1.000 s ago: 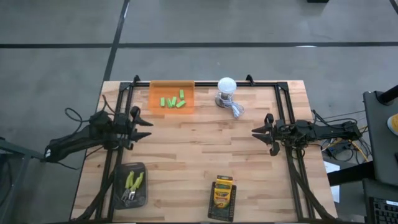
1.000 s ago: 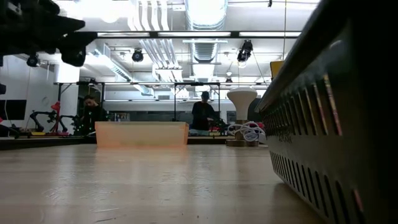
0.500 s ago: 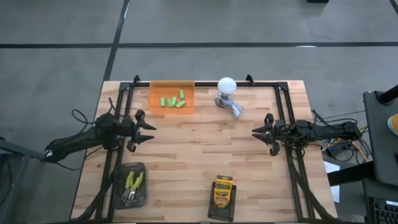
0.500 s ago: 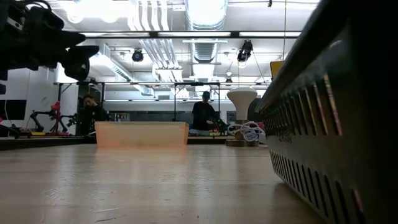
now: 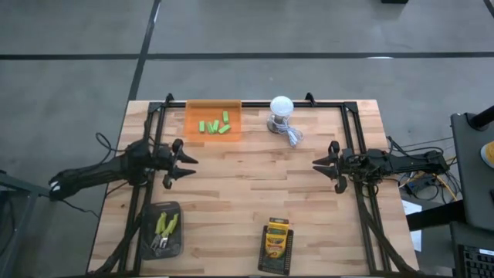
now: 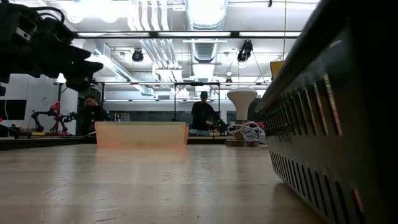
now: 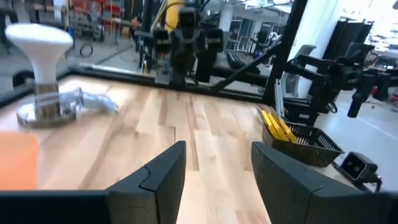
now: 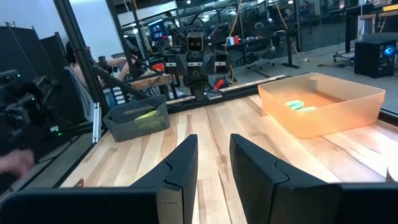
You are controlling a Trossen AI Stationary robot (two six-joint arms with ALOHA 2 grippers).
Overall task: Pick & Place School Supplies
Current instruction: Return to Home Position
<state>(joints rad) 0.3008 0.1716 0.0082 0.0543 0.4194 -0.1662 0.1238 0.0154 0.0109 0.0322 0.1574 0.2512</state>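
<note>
Several bright-green blocks [image 5: 214,125] lie in an orange tray [image 5: 193,131] at the table's far edge; they also show in the right wrist view [image 8: 297,105]. One pair of yellow-green-handled pliers [image 5: 164,225] lies in a dark tray [image 5: 147,245] at the near left. Yellow-and-green crayon boxes [image 5: 276,238] lie in a dark basket [image 5: 275,266] at the near edge. My left gripper [image 5: 185,162] is open and empty above the table's left part, between the two trays. My right gripper [image 5: 316,165] is open and empty over the right part.
A white bulb-like object [image 5: 281,106] with a cable [image 5: 294,137] stands at the far edge, right of the orange tray. A dark frame [image 5: 356,139] runs along the table's sides. In the low view the basket's wall [image 6: 336,124] fills the right side. People show in the room behind.
My left gripper has moved toward the table's right edge and a little toward the near edge, sinking clearly in the low view. It stays open and empty.
</note>
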